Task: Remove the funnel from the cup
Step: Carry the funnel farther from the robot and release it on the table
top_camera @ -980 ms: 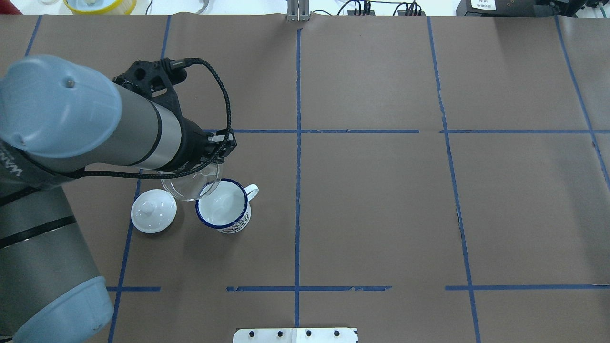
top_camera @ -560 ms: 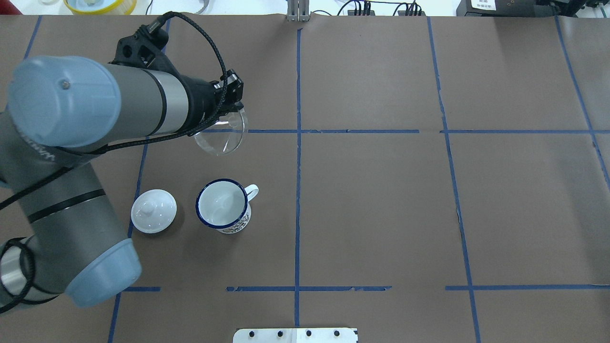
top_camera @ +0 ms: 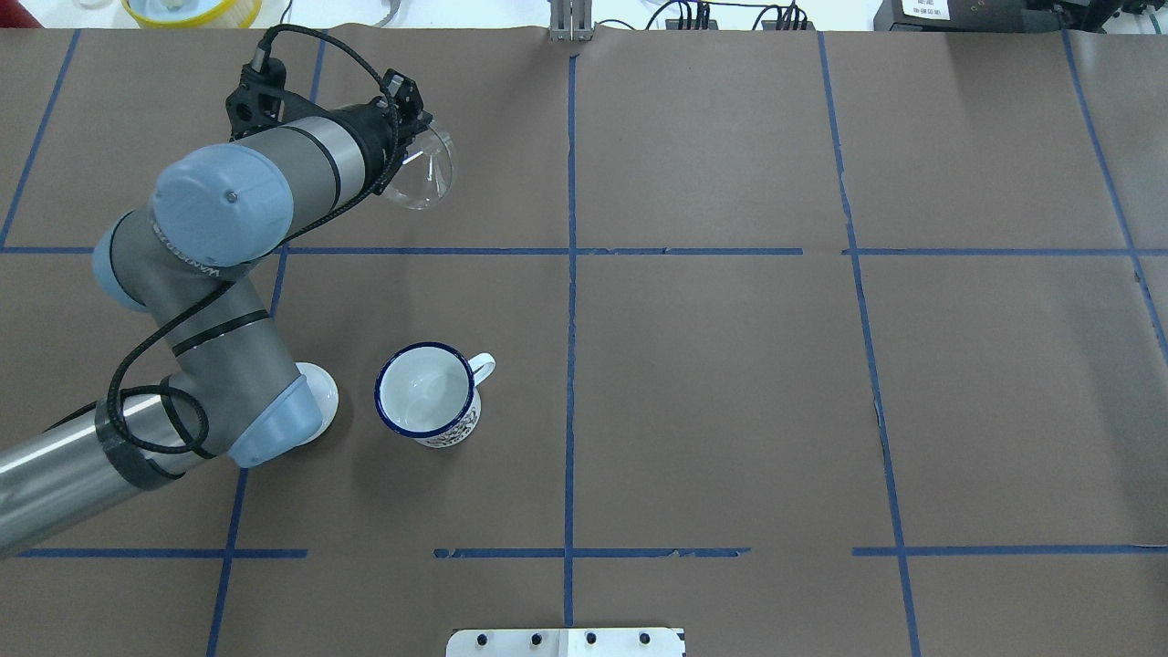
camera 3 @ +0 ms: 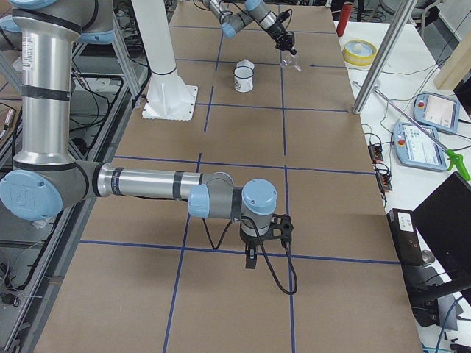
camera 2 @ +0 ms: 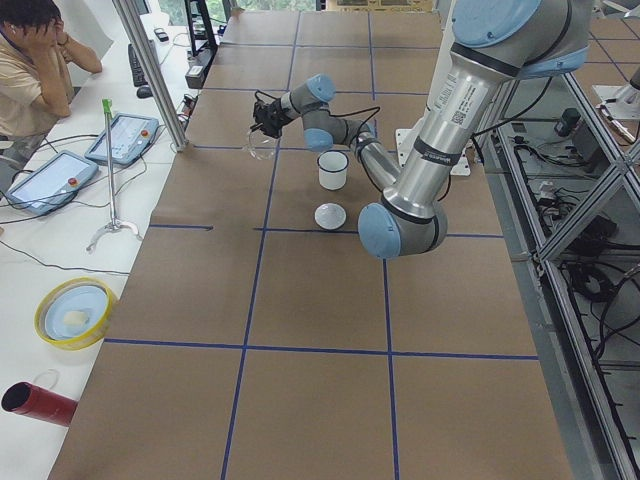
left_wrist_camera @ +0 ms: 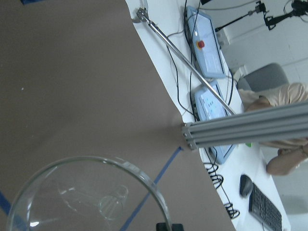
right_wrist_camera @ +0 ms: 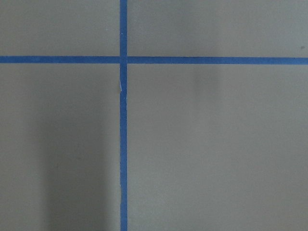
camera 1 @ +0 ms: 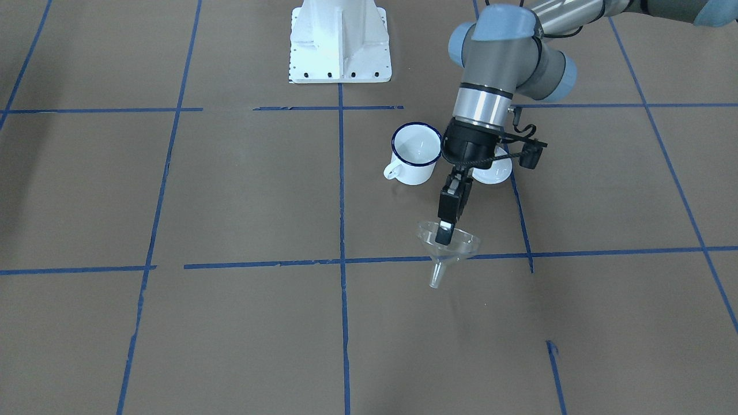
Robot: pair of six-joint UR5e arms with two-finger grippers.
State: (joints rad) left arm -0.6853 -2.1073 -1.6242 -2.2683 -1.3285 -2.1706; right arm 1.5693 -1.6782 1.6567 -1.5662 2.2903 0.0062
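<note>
At far left a white lid (top_camera: 321,388) peeks from under the left arm. The left gripper (top_camera: 418,123) pinches the rim of the funnel (top_camera: 422,173), which seems to hang above the table (top_camera: 730,365), well apart from the empty cup (top_camera: 426,394). The right gripper (camera 3: 251,259) points down; I cannot tell how wide it stands.

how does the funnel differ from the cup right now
The funnel is clear; the cup is white with a dark blue rim. The funnel tapers to a thin stem; the cup is straight-walled with a loop handle. The funnel is gripped at its rim by the left pincer; the cup stands free on the table. Both have round mouths, but only the cup is upright; the funnel is tilted.
</note>
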